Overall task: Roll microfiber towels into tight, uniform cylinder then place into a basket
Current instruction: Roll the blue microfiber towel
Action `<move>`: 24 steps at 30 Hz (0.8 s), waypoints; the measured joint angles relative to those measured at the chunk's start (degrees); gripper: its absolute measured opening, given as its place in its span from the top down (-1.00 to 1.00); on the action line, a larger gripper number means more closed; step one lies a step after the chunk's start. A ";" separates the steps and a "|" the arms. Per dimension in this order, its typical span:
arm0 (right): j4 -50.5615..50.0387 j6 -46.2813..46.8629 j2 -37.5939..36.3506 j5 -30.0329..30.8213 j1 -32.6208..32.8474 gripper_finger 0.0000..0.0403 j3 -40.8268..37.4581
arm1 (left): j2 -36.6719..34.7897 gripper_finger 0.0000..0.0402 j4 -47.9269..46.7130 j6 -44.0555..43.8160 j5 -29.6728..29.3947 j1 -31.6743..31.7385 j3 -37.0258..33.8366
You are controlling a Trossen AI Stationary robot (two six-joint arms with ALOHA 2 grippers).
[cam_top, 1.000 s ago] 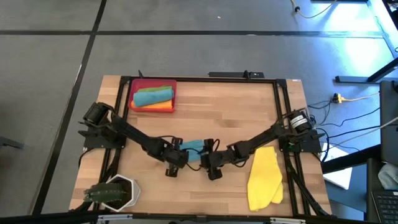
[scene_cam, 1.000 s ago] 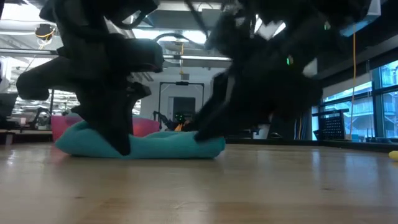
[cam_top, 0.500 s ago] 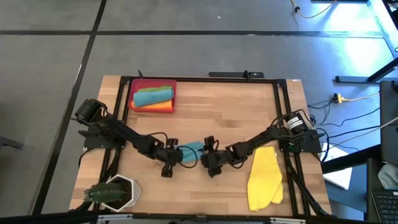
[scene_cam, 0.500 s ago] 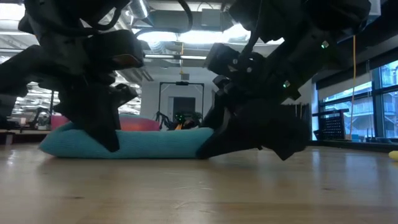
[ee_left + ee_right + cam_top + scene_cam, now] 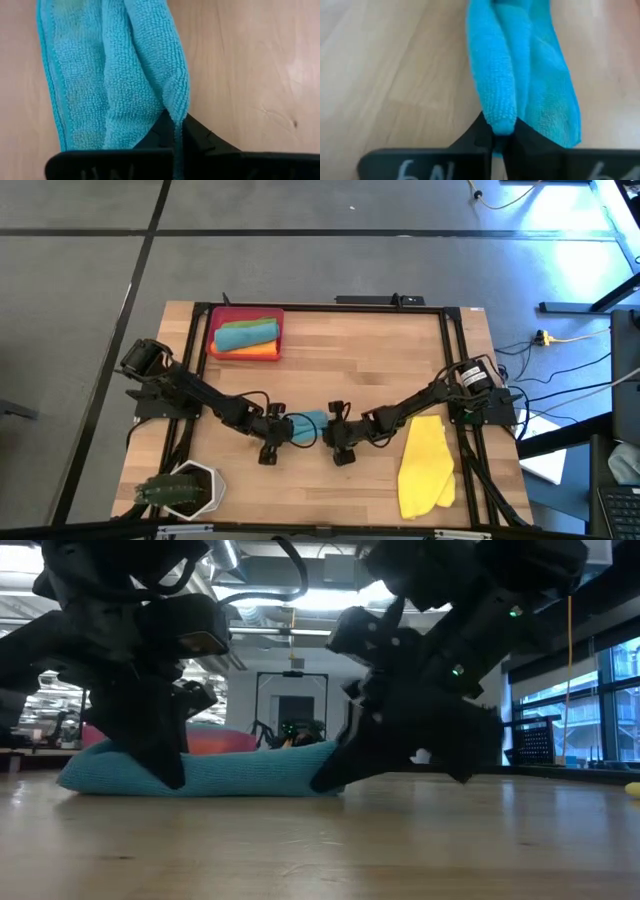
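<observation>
Grey floor (image 5: 300,270); ceiling lights (image 5: 300,600); windows (image 5: 575,710) at right.

**Robotics lab in an open industrial hall**

Looks like a research lab rather than a home or shop. Wooden counter (image 5: 330,350) boxed in by a black metal frame (image 5: 447,340), standing on grey floor (image 5: 300,265) marked with dark lines. Loose cables (image 5: 560,365) trailing at 3 o'clock. Beyond the counter, exposed ceiling ducts and strip lights (image 5: 290,600), more equipment racks (image 5: 292,705), tall windows (image 5: 600,700) at 3 o'clock.
</observation>
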 joint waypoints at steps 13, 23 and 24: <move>0.38 19.83 -0.16 -23.42 -7.32 0.92 0.16 | -2.75 1.00 -2.73 -1.37 8.24 3.65 -0.15; 1.45 23.59 -0.03 -30.42 -8.35 0.92 0.08 | -10.44 1.00 -5.85 -4.05 9.68 5.50 -1.97; 1.73 24.40 0.00 -30.40 -8.36 0.92 0.08 | -10.76 1.00 -5.70 -5.02 10.33 5.99 -2.68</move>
